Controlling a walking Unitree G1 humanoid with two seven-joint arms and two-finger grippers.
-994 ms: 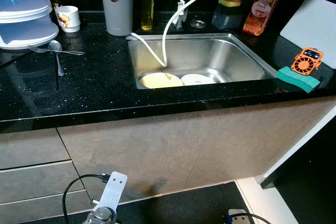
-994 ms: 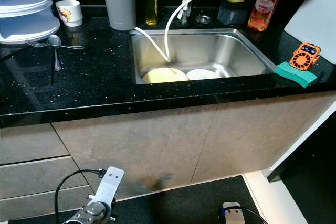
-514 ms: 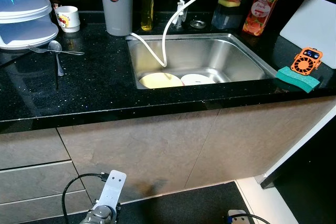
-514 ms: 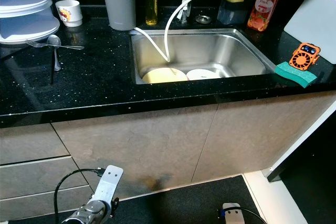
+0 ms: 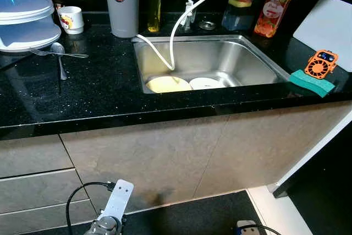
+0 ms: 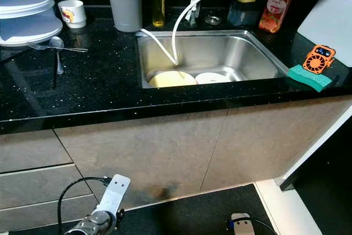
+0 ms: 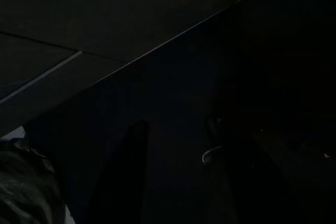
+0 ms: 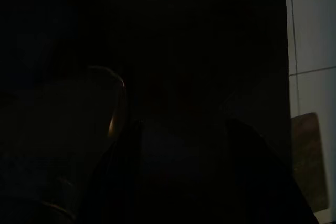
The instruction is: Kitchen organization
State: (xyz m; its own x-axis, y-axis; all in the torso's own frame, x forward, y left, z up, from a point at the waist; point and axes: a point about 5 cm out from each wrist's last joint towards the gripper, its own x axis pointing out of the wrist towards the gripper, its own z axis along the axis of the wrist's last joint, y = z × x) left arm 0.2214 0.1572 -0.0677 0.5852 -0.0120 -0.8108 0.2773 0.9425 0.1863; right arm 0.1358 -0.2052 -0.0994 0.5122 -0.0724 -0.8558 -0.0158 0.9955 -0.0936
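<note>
Position: I'm standing in front of the black desk (image 5: 99, 92), looking down at the steel sink (image 5: 258, 61) set into it.
Left claw: down low by the cabinet fronts. My left arm (image 5: 113, 213) hangs idle at the bottom of the head view. In the dark left wrist view I make out two fingers (image 7: 126, 182) with a gap between them, so they look parted and hold nothing.
Right claw: my right arm (image 5: 247, 227) hangs idle too. The right wrist view is too dark, so I cannot tell whether the fingers are apart or closed.
In the sink: a yellow plate (image 5: 168, 85) and a white plate (image 5: 206, 83) lie side by side on the bottom, with a white hose (image 5: 181, 20) drooping in from the tap above them.
On the desk, left: a fork (image 5: 47, 53) and a spoon (image 5: 59, 53) lie loose and crossed, near a stacked white container (image 5: 25, 20) and a small mug (image 5: 71, 19).
On the desk, right: a green sponge (image 5: 312, 83) with an orange gadget (image 5: 322, 63) resting on it, and a white board (image 5: 324, 28) behind.
Back row: a grey flask (image 5: 121, 4), an oil bottle (image 5: 154, 4) and a red soap bottle (image 5: 273, 6).
Progress: by my reading, barely begun. Nothing is gripped, the plates sit in the sink and the cutlery lies loose.
Left to do: likely all of it. Clear the plates, gather the fork and spoon, tidy the sponge corner.
</note>
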